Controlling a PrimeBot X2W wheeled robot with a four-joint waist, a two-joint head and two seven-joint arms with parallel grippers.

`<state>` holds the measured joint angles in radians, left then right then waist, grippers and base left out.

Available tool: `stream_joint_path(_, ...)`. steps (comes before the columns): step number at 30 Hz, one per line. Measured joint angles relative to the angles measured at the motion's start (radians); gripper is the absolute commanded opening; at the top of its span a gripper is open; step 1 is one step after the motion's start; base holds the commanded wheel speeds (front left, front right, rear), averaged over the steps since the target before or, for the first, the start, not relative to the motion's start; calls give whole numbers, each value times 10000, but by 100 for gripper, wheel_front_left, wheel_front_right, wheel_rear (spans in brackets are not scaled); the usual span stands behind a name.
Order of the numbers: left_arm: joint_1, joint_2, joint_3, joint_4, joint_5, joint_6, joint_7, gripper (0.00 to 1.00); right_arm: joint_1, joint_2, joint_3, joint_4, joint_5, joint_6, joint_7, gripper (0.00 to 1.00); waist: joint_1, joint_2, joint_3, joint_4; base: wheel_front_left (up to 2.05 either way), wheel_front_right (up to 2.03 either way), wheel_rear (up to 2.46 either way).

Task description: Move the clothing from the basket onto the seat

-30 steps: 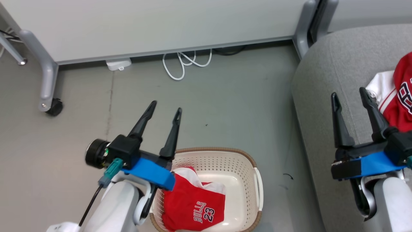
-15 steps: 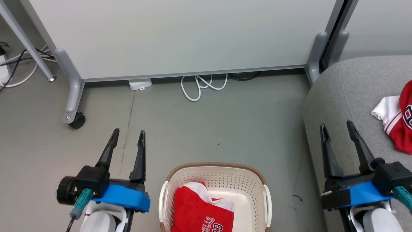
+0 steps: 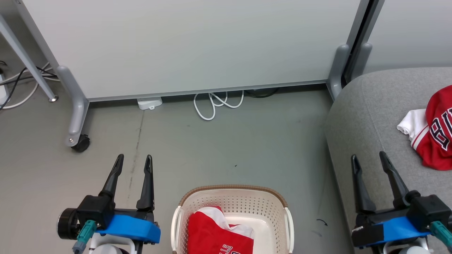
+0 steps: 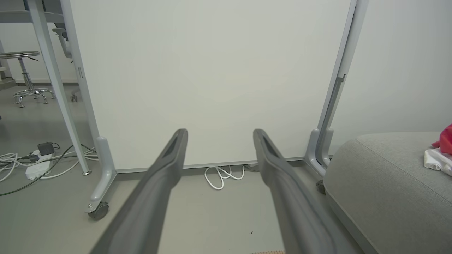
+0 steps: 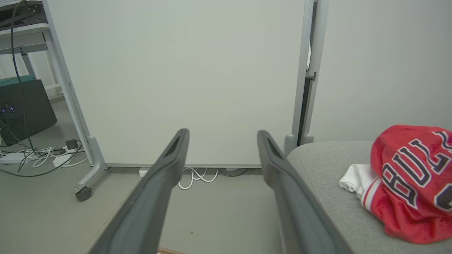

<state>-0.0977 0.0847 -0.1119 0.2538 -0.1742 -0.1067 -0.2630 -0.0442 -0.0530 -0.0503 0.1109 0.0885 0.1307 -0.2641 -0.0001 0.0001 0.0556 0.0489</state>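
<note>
Head view: a cream basket (image 3: pixel 233 192) sits on the floor at 6 o'clock, its far rim toward 12 and its handles at 9 and 3. The frame cuts off its near end. Inside it, against the 9 o'clock wall, lies a crumpled red-and-white jersey (image 3: pixel 219 234). A second jersey (image 3: pixel 436 141) lies on the grey seat (image 3: pixel 370 116) at 3 o'clock, its white sleeve pointing to 9. The left gripper (image 3: pixel 135 157) at 7 o'clock and the right gripper (image 3: pixel 367 155) at 5 have their fingers spread and empty, pointing to 12.

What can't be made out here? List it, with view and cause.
- Head view: the near half of the basket is cut off by the bottom edge.
- Head view: the red jersey in it hides whatever lies beneath.
- Head and right wrist views: the lettered jersey on the seat runs off the right edge, its lettering incomplete.
</note>
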Motion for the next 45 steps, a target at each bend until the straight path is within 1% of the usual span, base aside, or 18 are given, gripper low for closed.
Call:
stream_joint_path(22, 35, -234, 249, 10, 268, -174, 0, 100, 85, 13, 88, 56, 178, -2, 0, 100, 1, 0, -11, -60, 0, 0, 0)
stream_joint_path(28, -212, -247, -12, 211, 337, -196, 0, 100, 34, 13, 117, 31, 182, -2, 0, 100, 1, 0, 163, -76, 0, 0, 0)
stream_joint_path(30, -441, -240, -207, 387, 337, -222, 0, 100, -58, 15, 150, -6, 169, -2, 0, 100, 1, 0, 263, -91, 0, 0, 0)
stream_joint_path(35, -1230, -29, -1147, 976, 257, -224, 0, 100, -403, 17, 205, -100, 84, -2, 0, 100, 1, -1, 610, -152, 0, 0, 0)
stream_joint_path(45, -3162, 732, -3344, 2794, -50, -230, 0, 100, -1287, 21, 410, -330, -180, -2, 0, 100, 2, -1, 1726, -459, 0, 0, 0)
